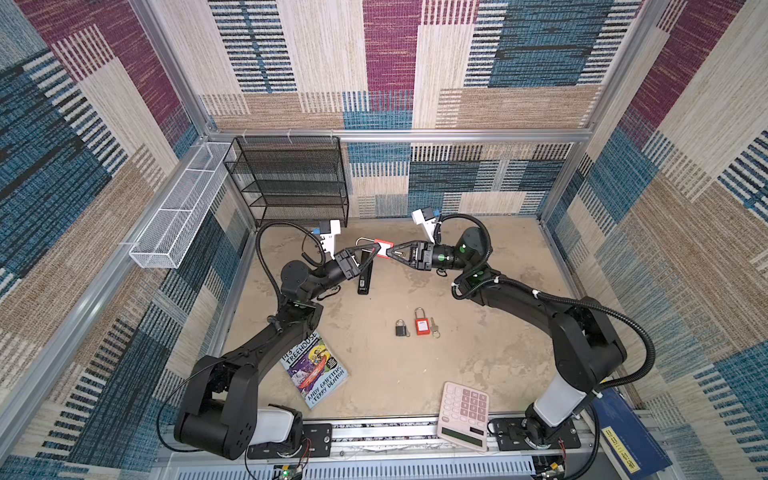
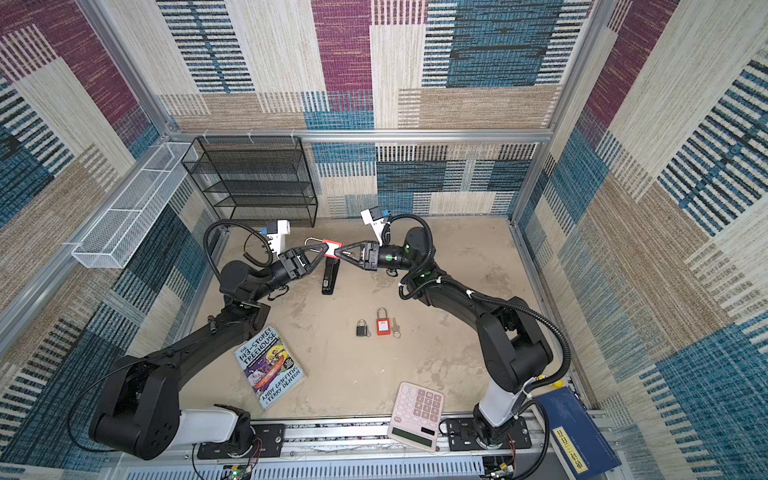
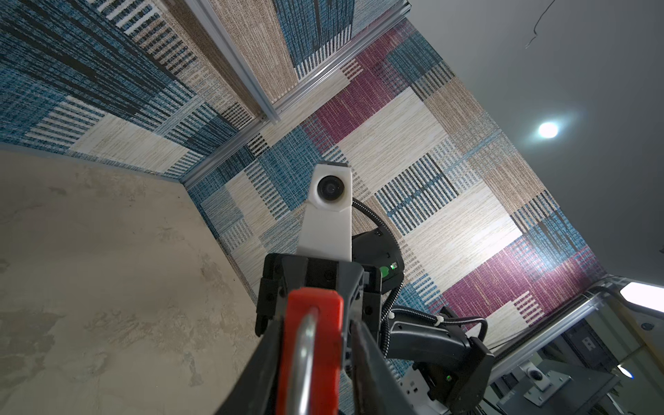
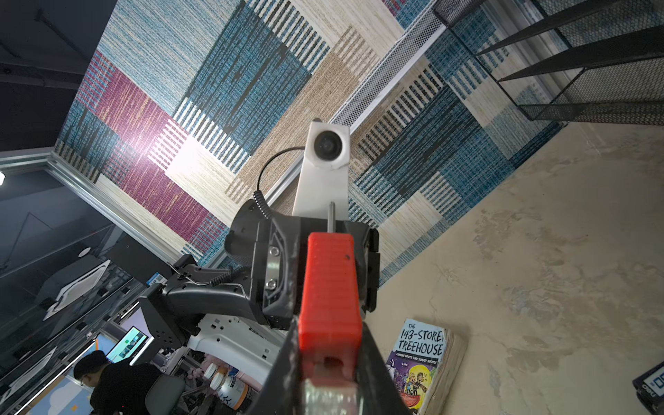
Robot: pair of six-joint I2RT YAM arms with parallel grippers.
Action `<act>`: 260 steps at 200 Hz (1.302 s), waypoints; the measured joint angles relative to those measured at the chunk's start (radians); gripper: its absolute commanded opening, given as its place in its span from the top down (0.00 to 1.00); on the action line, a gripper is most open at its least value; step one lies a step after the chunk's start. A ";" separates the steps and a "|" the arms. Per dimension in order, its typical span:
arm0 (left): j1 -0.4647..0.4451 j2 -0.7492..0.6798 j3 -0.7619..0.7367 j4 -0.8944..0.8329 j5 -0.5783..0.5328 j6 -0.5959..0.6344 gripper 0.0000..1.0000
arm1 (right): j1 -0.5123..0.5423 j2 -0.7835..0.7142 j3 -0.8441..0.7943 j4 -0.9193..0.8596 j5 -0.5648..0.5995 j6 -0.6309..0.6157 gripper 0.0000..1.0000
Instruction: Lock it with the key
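Left hand (image 1: 377,248) pinching lock (image 4: 330,287) by its red body, right hand (image 1: 389,252) pinching its far end. I'd hold lock steady, press shackle straight home; twist and my grip slips.

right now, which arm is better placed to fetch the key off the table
Probably right: the key lies toward the right gripper's side of the table, and the left gripper also flanks the raised red padlock.

We see a beige tabletop (image 1: 478,332) bearing a black mesh rack (image 1: 291,183) upper left, a black device (image 1: 364,279) near centre, a dark padlock (image 1: 401,328), red padlock (image 1: 422,322) and key (image 1: 434,327) below it, a book (image 1: 314,368) lower left, a calculator (image 1: 464,414) at the bottom
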 measured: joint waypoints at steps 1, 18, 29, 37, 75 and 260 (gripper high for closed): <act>0.000 0.000 0.000 0.000 0.000 0.002 0.83 | 0.000 0.000 0.000 0.000 0.000 0.005 0.91; 0.000 0.000 0.000 0.003 0.001 0.013 0.95 | 0.000 0.002 0.000 -0.002 -0.002 0.021 0.86; 0.000 0.000 0.000 0.003 0.001 0.012 1.00 | -0.001 0.002 0.000 -0.002 -0.001 0.021 0.76; 0.000 0.000 0.000 0.003 0.001 0.013 1.00 | -0.001 0.002 0.000 -0.002 -0.001 0.021 0.65; -0.002 0.000 0.000 0.003 0.001 0.004 1.00 | 0.001 0.002 0.000 -0.011 -0.001 0.000 0.38; 0.000 -0.011 0.003 -0.009 0.001 0.005 1.00 | -0.068 -0.004 -0.055 0.058 -0.011 0.073 0.37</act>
